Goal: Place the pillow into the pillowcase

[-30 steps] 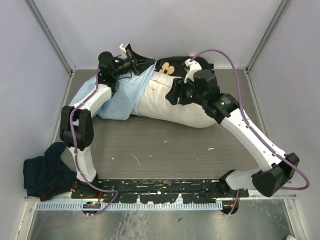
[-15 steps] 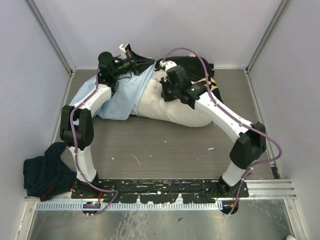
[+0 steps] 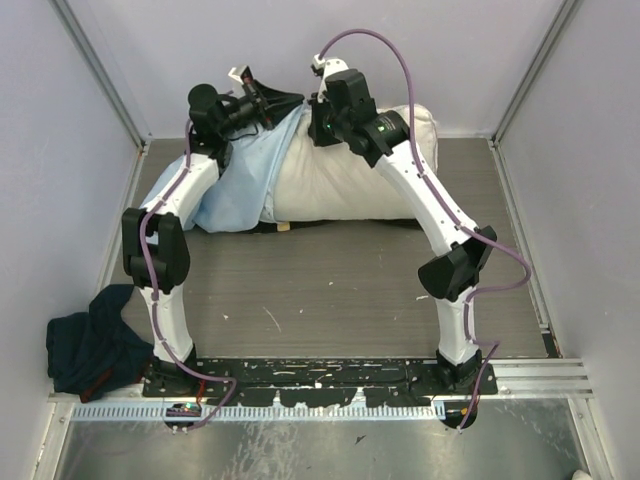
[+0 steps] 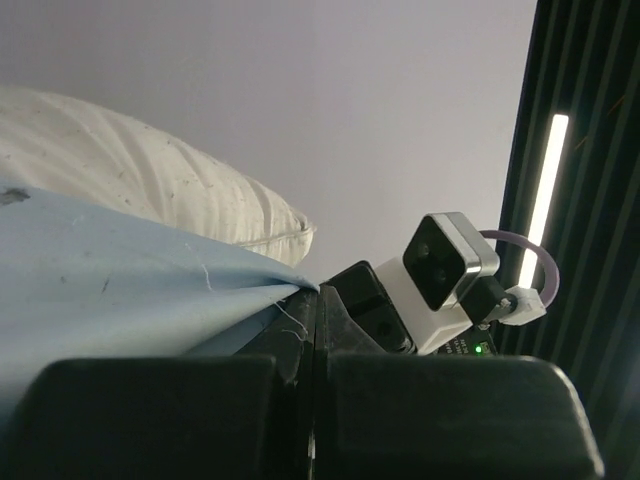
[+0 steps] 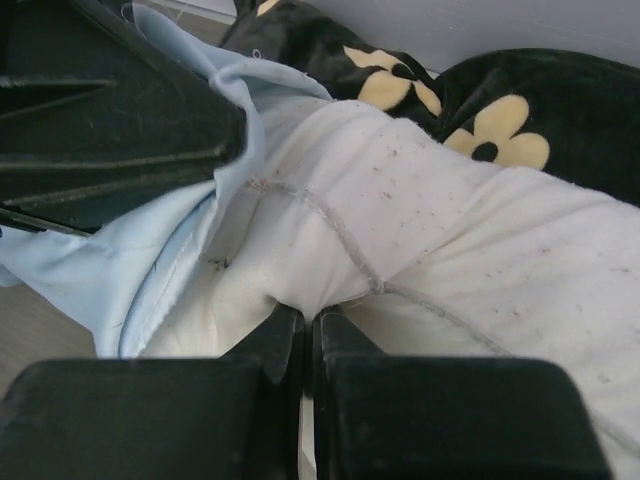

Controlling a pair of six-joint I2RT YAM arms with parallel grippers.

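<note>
The pillow [image 3: 350,175] sits at the far side of the table [image 3: 350,290], its left end inside the pillowcase [image 3: 240,185]. The right gripper [image 5: 308,318] is clenched on a fold of the pillow. The left gripper [image 4: 314,310] grips the pillowcase's open rim. A black flowered cloth [image 5: 510,110] lies behind.

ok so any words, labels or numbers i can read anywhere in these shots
None can be read.
The pillow and pillowcase are plain, with no print.
The black cloth carries only tan flower shapes, no lettering.
The camera in the left wrist view shows no legible marking.
The slotted strip at the near edge is too small to show any text.
</note>
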